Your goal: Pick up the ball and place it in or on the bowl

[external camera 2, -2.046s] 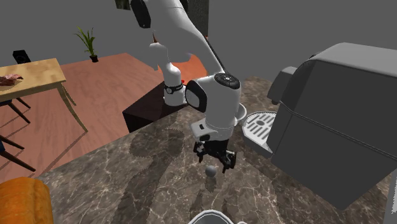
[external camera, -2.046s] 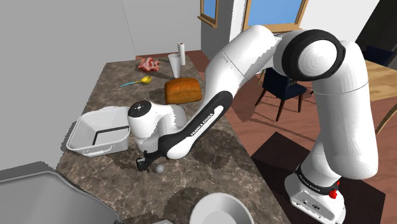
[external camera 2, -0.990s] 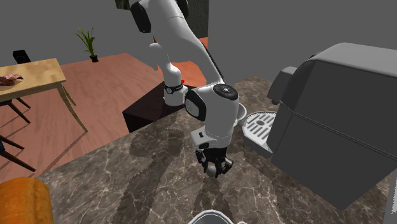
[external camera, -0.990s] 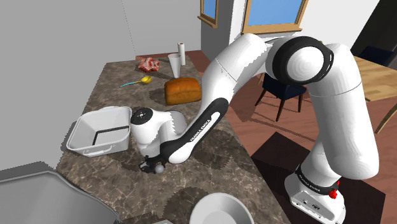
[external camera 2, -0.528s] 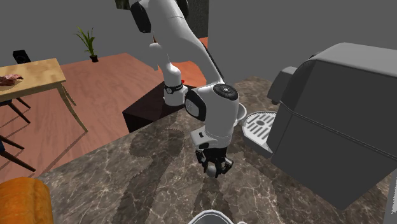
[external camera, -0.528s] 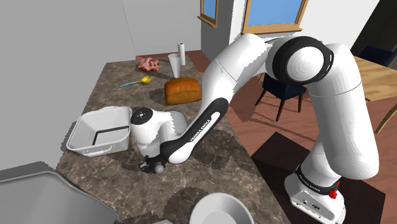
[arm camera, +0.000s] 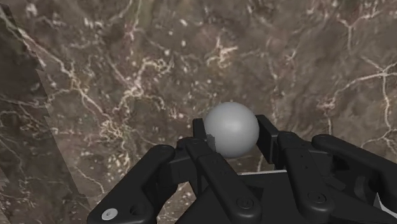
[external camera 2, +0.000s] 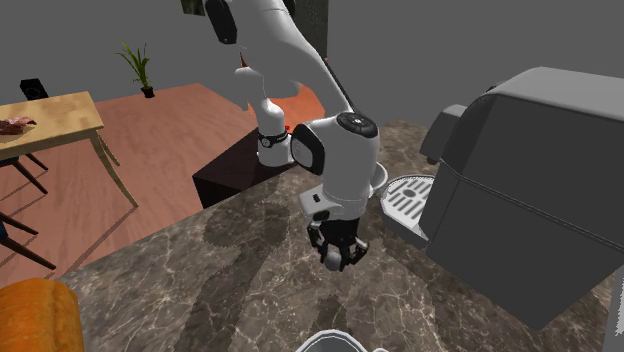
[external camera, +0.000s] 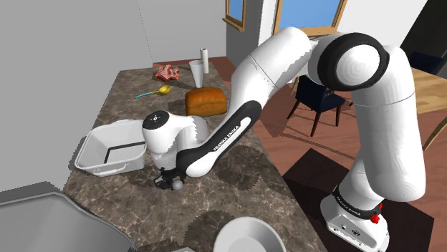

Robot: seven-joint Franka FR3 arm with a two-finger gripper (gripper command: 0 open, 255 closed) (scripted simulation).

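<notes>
gripping the grey ball (arm camera: 231, 129) between its two black fingers, our tool (arm camera: 235, 137) is clamped tight on it — we see the ball held just above the dark marbled tabletop (external camera: 236, 190), and the white bowl (external camera: 247, 220) sits well apart, down at the shoulder view's bottom edge.

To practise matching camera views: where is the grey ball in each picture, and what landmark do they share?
Shoulder view: ball lower left of centre, held in the jaws.
Second exterior view: ball just below centre, between the jaws.
Wrist view: ball clasped between the jaws.
Shared landmark: brown marble countertop.
</notes>
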